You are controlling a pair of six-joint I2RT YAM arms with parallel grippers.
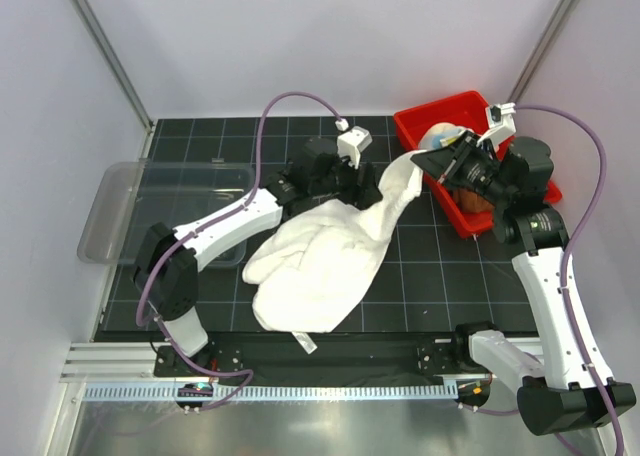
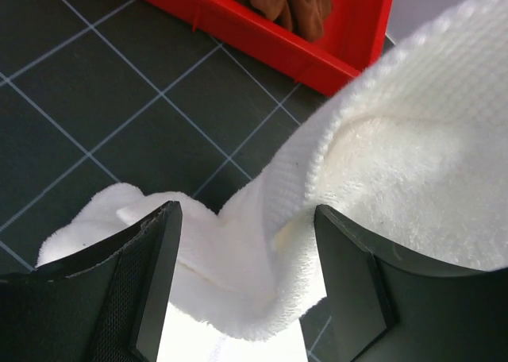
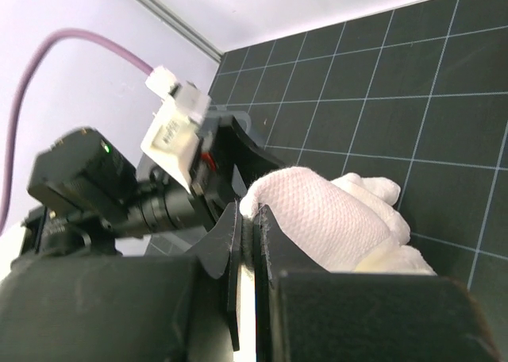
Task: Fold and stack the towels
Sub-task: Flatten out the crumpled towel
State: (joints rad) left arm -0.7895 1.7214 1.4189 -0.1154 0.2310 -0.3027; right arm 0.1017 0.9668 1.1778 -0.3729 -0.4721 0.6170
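The large cream-white towel [image 1: 320,256] lies crumpled on the black grid mat, one end drawn up toward the red bin [image 1: 420,128]. My right gripper [image 1: 432,162] is shut on that raised corner; in the right wrist view the corner [image 3: 317,219] is pinched between its closed jaws [image 3: 252,219]. My left gripper [image 1: 345,188] is open, its jaws either side of a fold of the same towel [image 2: 238,259]. A brown towel [image 2: 274,1] lies in the red bin. A pale cloth with yellow [image 1: 445,136] also lies in the bin. This is the pastel towel.
A clear plastic tray [image 1: 120,211] stands at the mat's left edge. The red bin [image 2: 317,60] sits at the back right, under my right wrist. Metal frame posts rise at both back corners. The left arm [image 3: 127,195] shows close in the right wrist view.
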